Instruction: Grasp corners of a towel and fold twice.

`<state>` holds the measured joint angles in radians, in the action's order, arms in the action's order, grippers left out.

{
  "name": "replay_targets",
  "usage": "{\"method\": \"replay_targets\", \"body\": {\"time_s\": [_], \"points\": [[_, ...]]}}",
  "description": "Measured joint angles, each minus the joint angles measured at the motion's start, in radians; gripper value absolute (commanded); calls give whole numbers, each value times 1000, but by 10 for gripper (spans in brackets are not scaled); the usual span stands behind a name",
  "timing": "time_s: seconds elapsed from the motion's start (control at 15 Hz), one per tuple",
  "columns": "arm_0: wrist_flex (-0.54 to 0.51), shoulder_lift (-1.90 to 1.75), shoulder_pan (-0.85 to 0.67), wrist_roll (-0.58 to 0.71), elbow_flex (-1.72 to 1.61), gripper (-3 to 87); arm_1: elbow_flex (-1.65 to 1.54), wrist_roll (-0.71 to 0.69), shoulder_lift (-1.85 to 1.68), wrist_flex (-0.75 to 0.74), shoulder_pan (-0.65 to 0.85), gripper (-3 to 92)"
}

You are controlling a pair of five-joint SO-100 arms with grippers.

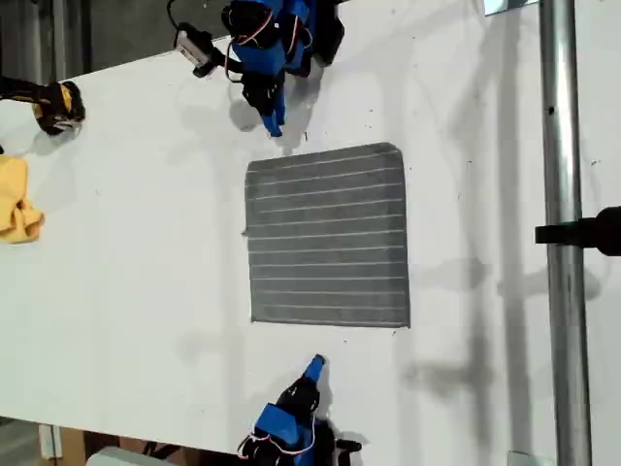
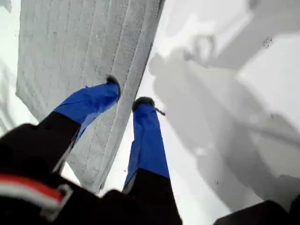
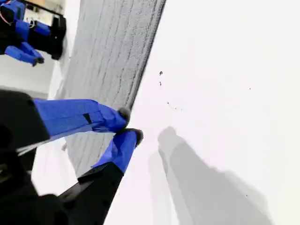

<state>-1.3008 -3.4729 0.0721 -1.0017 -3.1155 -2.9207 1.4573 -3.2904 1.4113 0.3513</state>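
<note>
No fold is made yet: the towel (image 1: 328, 238) lies flat mid-counter (image 1: 146, 291), stripes running across the exterior view, its slightly longer axis from arm to arm. My first gripper (image 2: 127, 93) hangs parted over one edge. My second gripper (image 3: 130, 124) is pinched closed, empty. Next, I judge, each must reach the corners (image 1: 255, 168).

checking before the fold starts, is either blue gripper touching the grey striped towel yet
Apart. The exterior view shows bare white table between the grey striped towel and each blue gripper: my second gripper below its edge, my first gripper above its corner.
</note>
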Motion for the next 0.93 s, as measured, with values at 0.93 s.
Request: {"method": "replay_targets", "body": {"time_s": [0.93], "points": [[-6, 0, -206, -433, -2, -13, 824, -14, 1143, -135, -686, -2]]}}
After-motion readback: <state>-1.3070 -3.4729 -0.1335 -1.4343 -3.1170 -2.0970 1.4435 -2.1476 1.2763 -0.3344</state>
